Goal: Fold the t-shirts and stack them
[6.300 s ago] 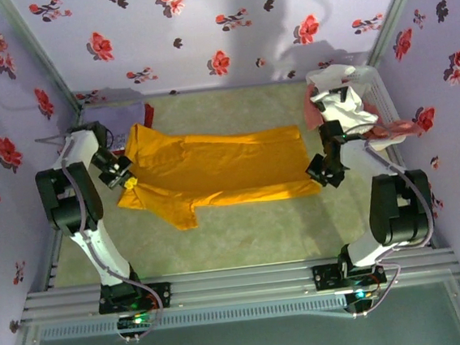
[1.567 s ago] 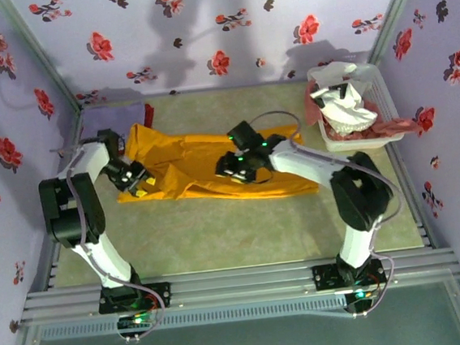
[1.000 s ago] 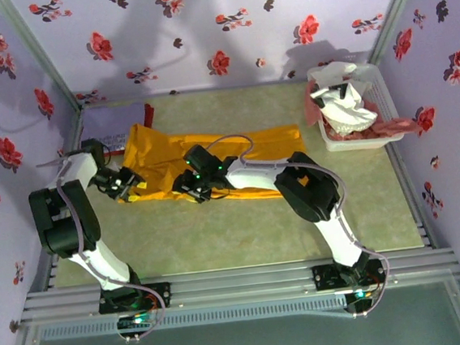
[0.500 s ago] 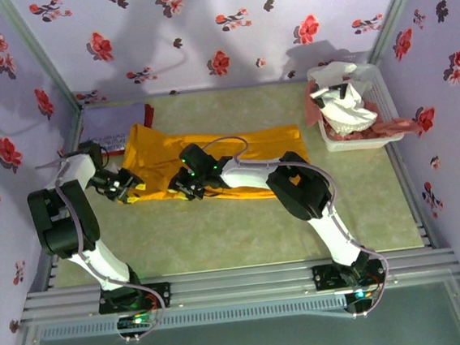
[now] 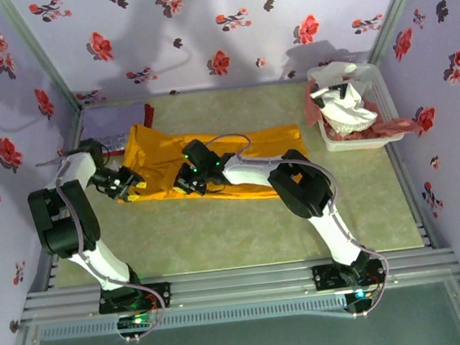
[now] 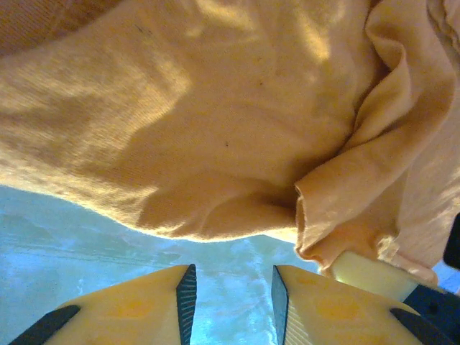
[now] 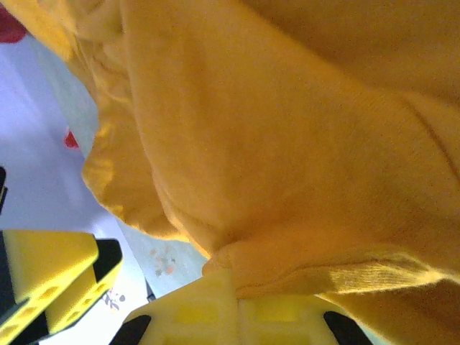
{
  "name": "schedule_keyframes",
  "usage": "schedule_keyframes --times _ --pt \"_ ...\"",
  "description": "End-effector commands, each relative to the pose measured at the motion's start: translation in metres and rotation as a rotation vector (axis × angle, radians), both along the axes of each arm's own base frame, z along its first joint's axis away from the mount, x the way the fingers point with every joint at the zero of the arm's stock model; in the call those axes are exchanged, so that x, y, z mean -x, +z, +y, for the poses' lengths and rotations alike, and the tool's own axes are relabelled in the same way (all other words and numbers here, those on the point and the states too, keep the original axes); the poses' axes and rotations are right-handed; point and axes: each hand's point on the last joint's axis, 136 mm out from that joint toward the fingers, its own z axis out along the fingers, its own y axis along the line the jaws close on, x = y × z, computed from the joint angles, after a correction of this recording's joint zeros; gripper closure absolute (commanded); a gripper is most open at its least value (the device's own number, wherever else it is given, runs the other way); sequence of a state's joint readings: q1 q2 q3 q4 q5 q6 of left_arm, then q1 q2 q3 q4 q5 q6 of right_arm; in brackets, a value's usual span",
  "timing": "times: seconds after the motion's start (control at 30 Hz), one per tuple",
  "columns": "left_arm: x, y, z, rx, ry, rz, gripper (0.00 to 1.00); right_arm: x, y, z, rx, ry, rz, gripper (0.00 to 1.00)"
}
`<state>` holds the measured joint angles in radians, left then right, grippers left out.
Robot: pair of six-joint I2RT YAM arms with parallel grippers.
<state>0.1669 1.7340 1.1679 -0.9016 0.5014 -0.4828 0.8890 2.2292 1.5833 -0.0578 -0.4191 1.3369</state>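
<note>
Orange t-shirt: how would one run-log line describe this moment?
orange t-shirt: partly folded on table | right end effector: shut on the cloth | left end effector: open, beside the cloth

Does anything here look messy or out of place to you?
Yes. The white basket is overfull: a pink cloth hangs out over its right rim. The orange shirt is not flat either. It lies rumpled, and its left end is bunched into folds.

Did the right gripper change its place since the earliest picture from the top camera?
Yes. The right gripper went leftward, away from the basket, and is now at the front edge of the orange t-shirt's left part.
</note>
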Motion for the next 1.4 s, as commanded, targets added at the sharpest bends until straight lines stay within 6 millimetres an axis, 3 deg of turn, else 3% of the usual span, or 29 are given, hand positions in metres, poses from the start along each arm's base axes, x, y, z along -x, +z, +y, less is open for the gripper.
schedule_keyframes --times 0.0,0.17,0.57,0.97,1.27,1.37 --pt "-0.006 0.005 -0.010 0.015 -0.029 -0.028 0.64 -0.022 0.021 -0.016 0.005 -0.028 -0.055 1.00" --pt "-0.013 0.003 -0.022 0.013 -0.063 -0.033 0.65 -0.044 0.020 -0.030 -0.002 -0.066 -0.058 1.00" --pt "-0.033 -0.007 -0.053 0.013 -0.127 -0.030 0.67 -0.081 0.021 -0.037 -0.043 -0.116 -0.066 1.00" --pt "-0.050 -0.024 -0.092 0.018 -0.182 -0.015 0.66 -0.097 0.008 -0.051 -0.038 -0.143 -0.050 1.00" --pt "-0.060 -0.029 -0.106 0.018 -0.193 -0.016 0.63 -0.110 -0.001 -0.055 -0.086 -0.177 -0.014 1.00" --pt "-0.062 -0.035 -0.109 0.017 -0.199 -0.004 0.68 -0.110 0.000 -0.055 -0.089 -0.173 -0.014 1.00"
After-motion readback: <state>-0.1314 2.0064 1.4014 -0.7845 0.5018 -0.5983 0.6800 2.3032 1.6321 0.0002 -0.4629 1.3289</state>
